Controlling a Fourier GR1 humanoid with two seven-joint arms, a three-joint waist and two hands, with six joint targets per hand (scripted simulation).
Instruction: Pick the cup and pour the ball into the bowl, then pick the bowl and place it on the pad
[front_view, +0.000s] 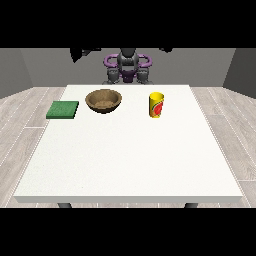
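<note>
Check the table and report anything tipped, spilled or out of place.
Nothing stands out. The yellow cup stands upright, the wooden bowl sits level beside it, and the green pad lies flat near the table's edge. No spill shows.

The cup (156, 104) hides any ball; both hands show in part.

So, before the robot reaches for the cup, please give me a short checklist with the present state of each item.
1. Yellow cup upright on the white table: ok.
2. Ball inside the cup: cannot tell, the inside is hidden.
3. Wooden bowl upright, apart from the cup: ok.
4. Green pad bare, beside the bowl: ok.
5. Hands over the table: not ok, both show in part behind it.
</note>
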